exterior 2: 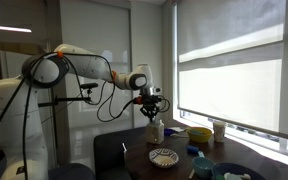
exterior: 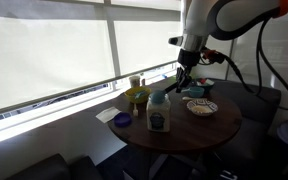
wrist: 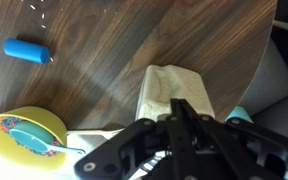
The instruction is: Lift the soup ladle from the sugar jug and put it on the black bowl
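Observation:
The yellow bowl sits at the lower left of the wrist view with a teal spoon lying in it, handle pointing right. The bowl also shows in both exterior views. My gripper hangs above the round table, away from the bowl, and also shows in an exterior view. Its black fingers look closed on the soup ladle, over a beige napkin. The ladle's teal head is just below the gripper; its rim peeks out in the wrist view.
On the dark round table stand a white bottle, a pale patterned dish, and a small blue object. Window blinds run along one side. A dark chair stands behind the table.

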Controlling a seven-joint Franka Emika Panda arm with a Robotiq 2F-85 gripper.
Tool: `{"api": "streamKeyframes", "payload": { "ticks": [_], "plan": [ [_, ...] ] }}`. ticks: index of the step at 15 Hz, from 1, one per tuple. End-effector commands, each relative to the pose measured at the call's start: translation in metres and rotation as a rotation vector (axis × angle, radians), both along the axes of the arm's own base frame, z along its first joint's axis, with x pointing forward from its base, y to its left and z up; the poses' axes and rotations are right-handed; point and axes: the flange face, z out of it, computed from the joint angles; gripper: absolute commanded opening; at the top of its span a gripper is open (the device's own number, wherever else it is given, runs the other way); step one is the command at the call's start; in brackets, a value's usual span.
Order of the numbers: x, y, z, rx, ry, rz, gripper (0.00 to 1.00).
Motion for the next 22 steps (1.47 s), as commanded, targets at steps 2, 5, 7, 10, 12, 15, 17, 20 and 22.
{"api": "streamKeyframes", "payload": {
  "ticks": [2, 5, 7, 10, 12, 15, 17, 20, 22],
  "plan": [
    [-0.007, 0.006, 0.027, 0.022, -0.053, 0.015, 0.01],
    [-0.018, 0.006, 0.045, 0.012, -0.071, 0.001, 0.01],
    [-0.025, 0.002, 0.06, 0.013, -0.099, -0.025, 0.01],
    [-0.033, -0.013, 0.091, -0.015, -0.245, -0.116, 0.01],
    [-0.038, -0.034, 0.107, -0.042, -0.311, -0.205, 0.01],
    [-0.038, -0.076, 0.117, -0.1, -0.367, -0.346, 0.01],
    [-0.034, -0.106, 0.114, -0.15, -0.389, -0.443, 0.01],
    [-0.025, -0.154, 0.098, -0.225, -0.408, -0.594, 0.01],
    [-0.021, -0.184, 0.083, -0.284, -0.418, -0.692, 0.01]
  ]
}}
